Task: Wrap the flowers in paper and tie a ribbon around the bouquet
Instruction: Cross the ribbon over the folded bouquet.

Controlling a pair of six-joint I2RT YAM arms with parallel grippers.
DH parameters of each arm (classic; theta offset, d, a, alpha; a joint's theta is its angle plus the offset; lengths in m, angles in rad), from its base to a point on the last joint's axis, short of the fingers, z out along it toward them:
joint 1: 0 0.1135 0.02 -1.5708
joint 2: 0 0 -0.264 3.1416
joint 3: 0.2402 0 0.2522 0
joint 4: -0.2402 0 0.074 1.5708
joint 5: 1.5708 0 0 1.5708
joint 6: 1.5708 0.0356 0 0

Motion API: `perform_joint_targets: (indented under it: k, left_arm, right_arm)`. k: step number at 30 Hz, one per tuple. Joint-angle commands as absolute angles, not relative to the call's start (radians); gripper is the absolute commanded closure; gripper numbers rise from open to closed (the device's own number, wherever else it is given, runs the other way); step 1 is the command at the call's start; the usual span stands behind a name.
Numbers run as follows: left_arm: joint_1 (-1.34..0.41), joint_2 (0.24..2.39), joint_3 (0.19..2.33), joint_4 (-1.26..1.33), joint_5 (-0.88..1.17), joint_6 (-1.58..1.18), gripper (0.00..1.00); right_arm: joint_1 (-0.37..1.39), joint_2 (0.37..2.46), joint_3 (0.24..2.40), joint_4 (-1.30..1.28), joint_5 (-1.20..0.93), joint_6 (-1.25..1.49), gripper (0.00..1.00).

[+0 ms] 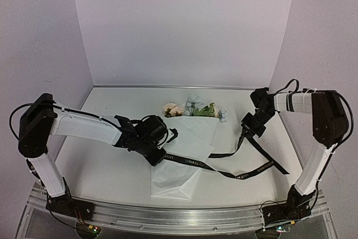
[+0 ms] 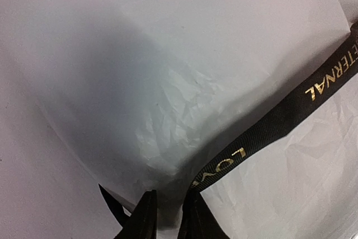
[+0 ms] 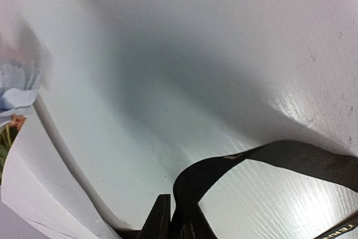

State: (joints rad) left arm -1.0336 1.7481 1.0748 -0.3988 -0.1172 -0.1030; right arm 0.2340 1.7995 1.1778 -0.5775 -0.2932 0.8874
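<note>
**Left gripper** (image 2: 170, 195): The jaws are standing nearly together, with a sliver of white showing between them. The ribbon (image 2: 279, 118) is running in at the tip of one finger. Whether it is being pinched cannot be told.

**Right gripper** (image 3: 175, 206): The jaws are closed on the ribbon, and a loop of it is rising from between the fingers.

**Ribbon, course:** From the left gripper it is lying rightward across the paper (image 1: 173, 180), then over the table (image 1: 112, 172), where it is ending; the other part is running from under the paper to the right gripper. A loose tail is trailing beyond.

**Bouquet** (image 1: 190, 138): It is lying mid-table with its long axis running far to near. The flowers (image 1: 193, 107) are at the far end.

**Relation noted:** The ribbon is crossing that axis crosswise, both on top and underneath. The left gripper is placed directly over the cone, while the right is held well apart from it. The coming move is judged to depend on the ribbon being passed around that axis.
</note>
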Motion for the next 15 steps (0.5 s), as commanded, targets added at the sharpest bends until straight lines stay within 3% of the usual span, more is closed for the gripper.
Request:
perform_joint_targets:
  k: [1,5,11,13,15]
  left_arm:
    - [-1.032,1.699,1.079,-0.323,-0.140,-0.107,0.89]
    - [-1.003,1.686,1.053,-0.266,-0.091,-0.129,0.94]
    - [-0.904,1.662,1.006,-0.161,0.082,-0.170,0.98]
    - [-0.862,1.666,0.999,-0.137,0.142,-0.187,0.99]
    - [-0.836,1.673,0.996,-0.127,0.191,-0.196,0.99]
  right_arm:
    - [0.247,1.733,1.214,-0.530,-0.301,0.826,0.97]
    - [0.353,1.727,1.291,-0.476,-0.347,0.745,0.99]
    - [0.672,1.713,1.375,-0.482,-0.426,0.525,0.99]
    - [0.742,1.709,1.351,-0.501,-0.451,0.479,0.97]
    - [0.785,1.711,1.313,-0.541,-0.472,0.448,0.88]
